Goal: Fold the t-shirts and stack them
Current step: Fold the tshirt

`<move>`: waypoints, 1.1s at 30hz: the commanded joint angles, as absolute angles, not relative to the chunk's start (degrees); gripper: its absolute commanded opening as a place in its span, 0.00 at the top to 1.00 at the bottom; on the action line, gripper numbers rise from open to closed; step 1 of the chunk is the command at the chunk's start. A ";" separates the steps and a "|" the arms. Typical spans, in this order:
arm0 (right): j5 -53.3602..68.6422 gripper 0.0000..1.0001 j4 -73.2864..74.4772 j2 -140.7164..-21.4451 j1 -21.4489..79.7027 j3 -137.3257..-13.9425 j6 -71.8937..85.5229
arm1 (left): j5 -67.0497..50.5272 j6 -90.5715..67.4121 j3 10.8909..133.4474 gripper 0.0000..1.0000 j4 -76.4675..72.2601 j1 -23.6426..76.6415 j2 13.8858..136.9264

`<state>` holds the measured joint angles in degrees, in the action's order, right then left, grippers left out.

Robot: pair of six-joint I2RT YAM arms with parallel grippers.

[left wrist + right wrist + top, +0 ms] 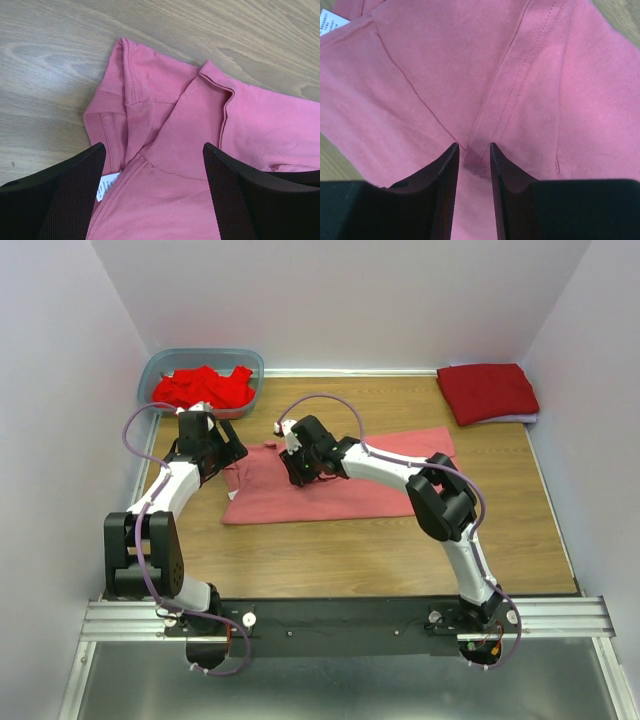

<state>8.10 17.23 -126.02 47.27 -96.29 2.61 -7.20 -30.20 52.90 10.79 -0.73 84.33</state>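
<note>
Across mid-table (400, 550), spread flat: salmon-pink t-shirt (340, 495). Narrow right jaws part open over a seam ridge (487, 125); left jaws wide, empty, over the collar (111, 131). Could slip free or bunch crooked if pulled one-sided.

I am working at a table (380, 550) with a flat tee (340, 495) lying across its middle. A tub (152, 368) is sitting at 11 o'clock, holding a heap of tees (205, 388). A folded tee (487, 392) is resting at 1 o'clock. My left gripper (155, 150) is hanging over the flat tee's 9 o'clock end, above its collar (107, 127). My right gripper (472, 147) is part open over a fold at its 11 o'clock.
</note>
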 commanded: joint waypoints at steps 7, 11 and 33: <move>3.16 0.62 19.42 -128.15 48.87 -94.83 0.44 | -8.88 -29.44 52.56 0.14 10.28 -0.61 85.17; 4.13 0.62 19.69 -127.71 49.22 -94.57 0.53 | -8.96 -29.44 52.65 0.14 10.28 -0.61 85.52; 1.67 1.00 19.86 -123.84 49.31 -94.31 -1.67 | -4.75 -31.90 64.59 0.27 15.82 4.74 94.21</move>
<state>3.68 18.20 -126.63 48.77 -95.33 -0.97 -6.98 -30.50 60.49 13.54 3.99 91.20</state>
